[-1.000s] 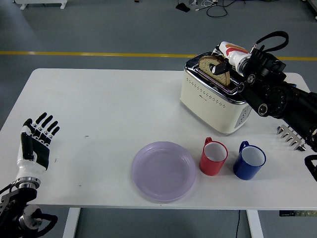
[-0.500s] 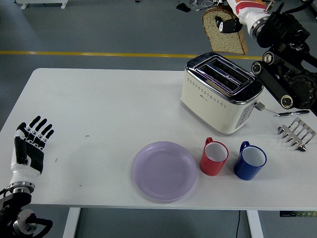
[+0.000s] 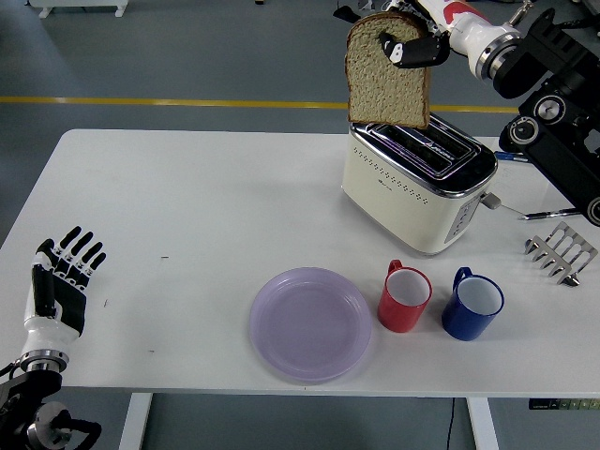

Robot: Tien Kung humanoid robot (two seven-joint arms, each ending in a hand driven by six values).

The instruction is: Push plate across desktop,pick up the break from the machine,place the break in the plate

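The right hand [image 3: 412, 47] is pinching a slice of brown bread [image 3: 388, 72] near its top edge, with one black finger showing across the crust, and is carrying it at the upper centre-right of the frame. A second ago the slice was sitting in the slot of the cream toaster [image 3: 417, 184] with the hand closed on it; half a second ago it was lifted clear and held high toward the upper right. Now the bread is shifting leftward in the frame and hanging lower, its bottom edge overlapping the toaster's top in the picture, though it looks to be in the air, clear of the slots, which now stand empty.

So the pickup seems done, and the transfer is getting under way. The lilac plate [image 3: 310, 323] is lying at the lower centre of the frame, just left of the red mug [image 3: 404, 297], with the blue mug [image 3: 472, 304] beside that. It is sitting in the same spot in all three views. The bread needs to travel down and left in the picture to reach it, passing clear of the toaster and the red mug.

The left hand [image 3: 59, 291] is resting at the lower left edge, fingers spread and holding nothing. A metal toast rack [image 3: 561, 251] is sitting at the right edge.
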